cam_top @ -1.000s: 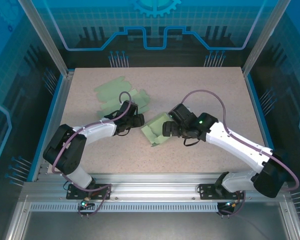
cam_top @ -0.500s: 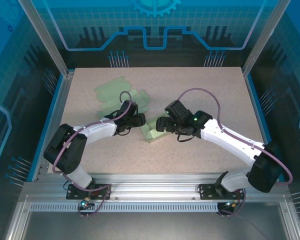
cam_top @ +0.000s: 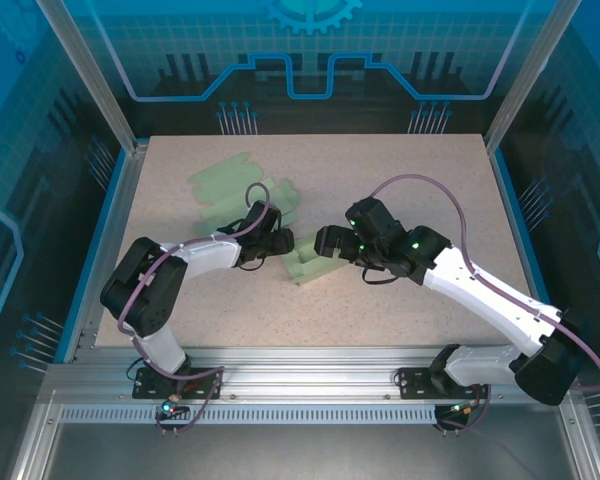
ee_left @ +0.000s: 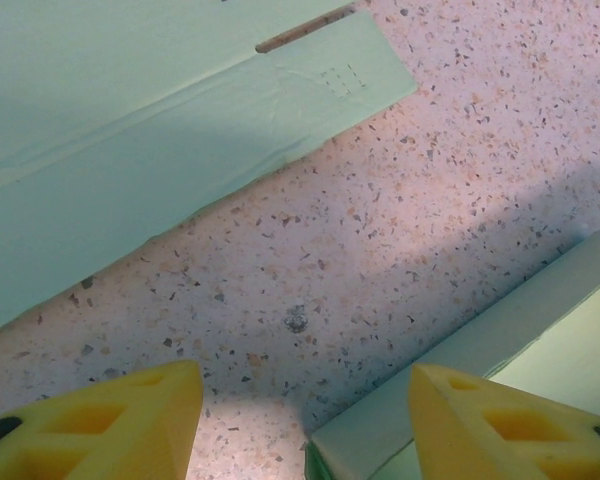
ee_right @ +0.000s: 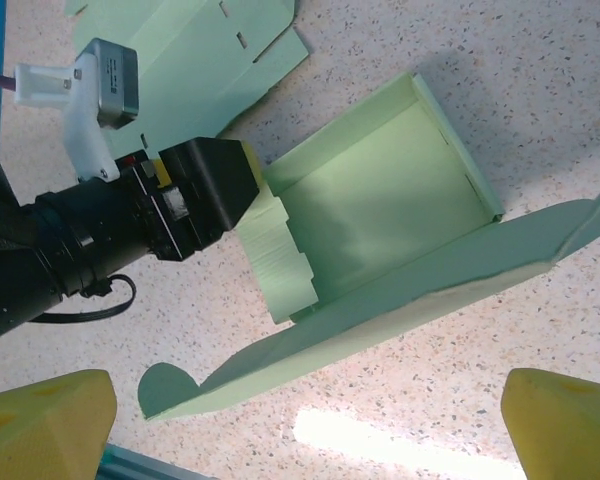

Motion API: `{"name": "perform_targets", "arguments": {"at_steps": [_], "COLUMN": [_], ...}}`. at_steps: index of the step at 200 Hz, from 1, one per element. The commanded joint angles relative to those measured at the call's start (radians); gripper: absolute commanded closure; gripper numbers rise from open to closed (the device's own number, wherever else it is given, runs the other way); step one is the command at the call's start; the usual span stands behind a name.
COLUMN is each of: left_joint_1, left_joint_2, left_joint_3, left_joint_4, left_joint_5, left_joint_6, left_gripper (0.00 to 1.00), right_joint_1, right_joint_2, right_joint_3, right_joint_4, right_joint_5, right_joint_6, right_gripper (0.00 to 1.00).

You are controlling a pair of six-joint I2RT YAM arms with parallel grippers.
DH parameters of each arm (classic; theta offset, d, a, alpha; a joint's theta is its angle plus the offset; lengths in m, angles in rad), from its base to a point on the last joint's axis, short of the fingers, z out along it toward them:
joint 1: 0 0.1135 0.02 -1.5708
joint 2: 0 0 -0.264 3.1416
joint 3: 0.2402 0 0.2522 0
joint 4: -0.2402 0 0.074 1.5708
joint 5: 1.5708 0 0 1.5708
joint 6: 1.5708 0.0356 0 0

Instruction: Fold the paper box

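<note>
1. Yellow-fingered left end effector (ee_left: pixel 302 390): fingers apart, clamping nothing. A corner wall of the paper box (ee_left: pixel 480 345) sits just inside its right finger, with bare table (ee_left: pixel 380 230) between the fingers.
2. Right end effector (ee_right: pixel 305 410): fingers spread wide and empty, hovering over the box, which lies right below it, open side up.
3. The box sits between the two end effectors. Its long lid flap (ee_right: pixel 400 300) is unfolded on the side nearest the right fingers.
4. Handling (judgement): thin card, light, and likely to slide on the table. It bends at the creases and dents if pinched hard. Pinch the flap's free edge and brace a side wall with the other arm.
5. Count: one half-formed box, one flat green sheet (ee_left: pixel 130 120) just ahead of the left end effector, two end effectors.
</note>
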State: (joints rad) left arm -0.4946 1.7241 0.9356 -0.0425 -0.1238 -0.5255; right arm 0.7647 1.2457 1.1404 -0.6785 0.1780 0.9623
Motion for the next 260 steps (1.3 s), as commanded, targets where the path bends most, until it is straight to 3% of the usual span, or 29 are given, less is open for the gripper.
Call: {"name": "perform_targets", "arguments": {"at_steps": [1,42,66,149,181,221,260], "left_joint_1": [0.003,0.004,0.003,0.003,0.015,0.062,0.123], "left_joint_2": [0.008,0.007,0.005,-0.041,-0.040,-0.062,-0.078], "left_joint_3": [0.015,0.004,-0.002,0.006,0.017,0.016,0.000], "left_joint_4": [0.013,0.024,0.029,0.014,0.020,0.039,0.094], "left_joint_5": [0.029,0.041,0.049,0.056,0.097,0.167,0.294], "left_joint_6": [-0.022,-0.030,-0.036,-0.034,-0.048,-0.045,0.041], "left_gripper": [0.42,0.42,0.42,0.41,0.41,0.38,0.33], "right_joint_1": [-0.018,-0.042,-0.052,-0.140,-0.166,-0.177,-0.171], "right_joint_2": [0.028,0.070,0.087,0.155,0.216,0.364,0.531], "right_joint_3": [-0.011,-0.048,-0.045,0.024,0.128,0.346,0.571], "right_joint_4": [0.008,0.047,0.045,-0.040,-0.117,-0.259,-0.381], "right_joint_5": [-0.003,-0.033,-0.036,-0.078,-0.074,-0.057,0.001], "right_joint_6": [0.043,0.058,0.038,-0.132,-0.261,-0.505,-0.702], "right_gripper": [0.00,0.00,0.06,0.61,0.76,0.82,0.90]}}
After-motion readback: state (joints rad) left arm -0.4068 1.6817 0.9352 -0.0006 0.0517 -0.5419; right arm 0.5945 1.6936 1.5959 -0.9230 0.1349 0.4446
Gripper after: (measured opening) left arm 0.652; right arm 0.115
